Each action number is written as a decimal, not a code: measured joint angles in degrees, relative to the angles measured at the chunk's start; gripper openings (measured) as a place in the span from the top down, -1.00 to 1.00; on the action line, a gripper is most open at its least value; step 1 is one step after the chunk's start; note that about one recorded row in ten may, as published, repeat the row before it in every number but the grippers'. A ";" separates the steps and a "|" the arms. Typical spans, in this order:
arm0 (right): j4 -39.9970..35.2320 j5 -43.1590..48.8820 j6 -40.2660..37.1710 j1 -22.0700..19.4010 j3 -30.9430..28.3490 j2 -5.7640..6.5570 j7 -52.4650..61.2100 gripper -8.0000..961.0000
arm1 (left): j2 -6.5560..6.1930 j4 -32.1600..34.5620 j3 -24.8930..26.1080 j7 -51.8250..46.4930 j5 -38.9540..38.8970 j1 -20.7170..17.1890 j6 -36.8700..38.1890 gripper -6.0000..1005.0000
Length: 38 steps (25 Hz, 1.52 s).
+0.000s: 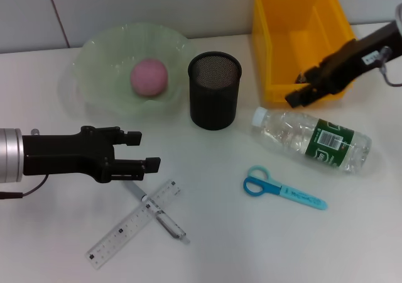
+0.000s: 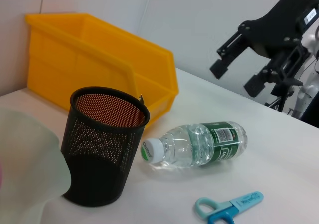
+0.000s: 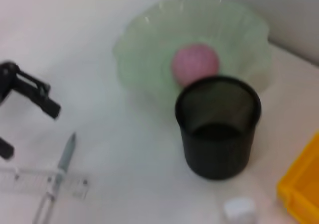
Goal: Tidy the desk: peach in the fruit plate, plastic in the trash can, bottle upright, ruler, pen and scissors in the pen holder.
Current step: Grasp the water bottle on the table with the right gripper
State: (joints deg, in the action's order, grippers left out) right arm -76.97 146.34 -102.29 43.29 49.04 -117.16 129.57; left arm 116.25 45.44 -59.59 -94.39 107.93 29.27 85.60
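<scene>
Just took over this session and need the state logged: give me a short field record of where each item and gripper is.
peach: in the fruit plate
pen holder: upright, looks empty
bottle: on its side, cap toward the pen holder
scissors: flat on the desk, near the bottle
ruler: on the desk, crossing the pen
trash can: yellow bin, far right
left gripper: open, above the pen's end
right gripper: open, at the bin's front edge

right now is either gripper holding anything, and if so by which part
Nothing is held. The left gripper is open above the pen and ruler; the right gripper is open and empty by the yellow bin.
</scene>
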 joint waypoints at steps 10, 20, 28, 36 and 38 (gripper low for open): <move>8.45 5.22 -3.72 5.70 0.17 3.87 0.02 -0.59 | 0.12 0.00 0.00 -0.40 -0.05 0.17 0.72 -0.55; 8.76 7.45 -3.14 5.50 1.45 3.99 -1.03 -0.60 | 0.11 0.00 0.00 -0.72 -0.15 -0.01 0.74 -0.54; 9.73 11.65 -1.96 4.77 4.64 3.45 -1.28 -0.60 | 0.20 -0.09 0.00 -0.79 -0.32 -0.17 0.70 -0.54; 11.07 16.92 1.43 4.15 7.28 1.53 -1.47 -0.60 | 0.21 -0.09 0.00 -0.59 -0.34 -0.31 0.70 -0.53; 11.68 17.96 2.63 4.15 7.68 1.09 -1.69 -0.60 | 0.21 -0.09 0.00 -0.58 -0.35 -0.34 0.70 -0.53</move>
State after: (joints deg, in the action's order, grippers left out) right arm -65.30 164.30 -99.66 47.44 56.71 -116.08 127.88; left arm 116.46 45.35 -59.59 -94.97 107.58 28.93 86.30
